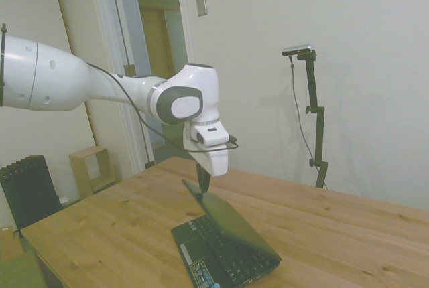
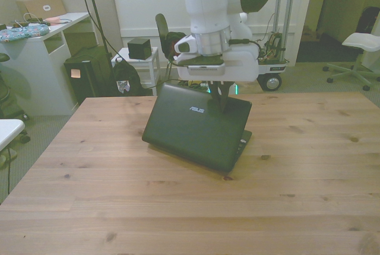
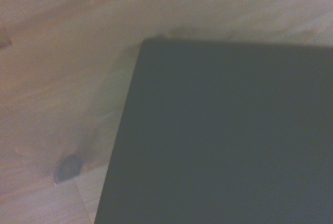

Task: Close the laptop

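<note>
the laptop (image 2: 199, 127) sits on the wooden counter (image 2: 178, 207), toward the far edge and about midway along it in the front view, well clear of the near edge. its lid is partly lowered, leaning over the keyboard (image 1: 224, 251) at a shallow angle, not yet flat. the jaws (image 1: 204, 182) rest on the lid's upper edge near one corner; in the side view the dark fingers look close together, pressing rather than clamped on anything, though whether a gap remains between them is hard to tell.

the main risk, as i judge it, is the off-centre push. pressing near a corner could twist the lid or make the whole machine swivel and slide on the smooth wood instead of folding shut. a push more sideways than downward could let the jaws slip off the glossy lid edge, leaving it half closed. too much downward force once the lid meets the base could strain the hinge.

the laptop's long axis, along its hinge, runs slantwise to the counter's edges. the lid's back faces the front camera; the keyboard side opens toward the robot and the side camera.

the wrist view shows only a blurred dark lid corner (image 3: 229, 135) over the wood.
</note>
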Tool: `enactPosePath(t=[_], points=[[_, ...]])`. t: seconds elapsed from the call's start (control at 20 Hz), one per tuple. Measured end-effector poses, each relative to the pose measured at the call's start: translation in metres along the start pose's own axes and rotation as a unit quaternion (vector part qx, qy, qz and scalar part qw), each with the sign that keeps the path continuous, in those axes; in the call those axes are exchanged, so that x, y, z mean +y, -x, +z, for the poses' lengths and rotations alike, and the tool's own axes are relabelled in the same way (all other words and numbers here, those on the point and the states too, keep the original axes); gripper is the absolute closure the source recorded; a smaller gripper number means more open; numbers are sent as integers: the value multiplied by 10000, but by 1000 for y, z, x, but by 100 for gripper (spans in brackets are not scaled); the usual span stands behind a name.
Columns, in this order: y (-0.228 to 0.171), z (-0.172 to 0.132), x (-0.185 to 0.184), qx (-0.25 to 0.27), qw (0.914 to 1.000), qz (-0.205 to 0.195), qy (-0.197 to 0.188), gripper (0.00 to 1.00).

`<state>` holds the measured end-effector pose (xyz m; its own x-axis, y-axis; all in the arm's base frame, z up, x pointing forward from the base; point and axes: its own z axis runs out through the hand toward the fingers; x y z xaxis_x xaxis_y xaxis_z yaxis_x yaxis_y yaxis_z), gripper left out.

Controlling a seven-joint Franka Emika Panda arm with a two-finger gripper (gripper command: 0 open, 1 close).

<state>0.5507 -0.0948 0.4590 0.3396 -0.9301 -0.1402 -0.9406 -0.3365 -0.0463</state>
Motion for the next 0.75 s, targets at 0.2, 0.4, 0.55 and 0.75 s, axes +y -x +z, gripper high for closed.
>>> enactPosePath(t=[0.2, 0.4, 0.55, 0.75], points=[[3, 40, 19, -126, 9997, 95, 209, 100], [5, 75, 34, -189, 9991, 155, 358, 100], [8, 76, 35, -166, 9992, 137, 329, 100], [40, 19, 34, 93, 9998, -172, -73, 100]])
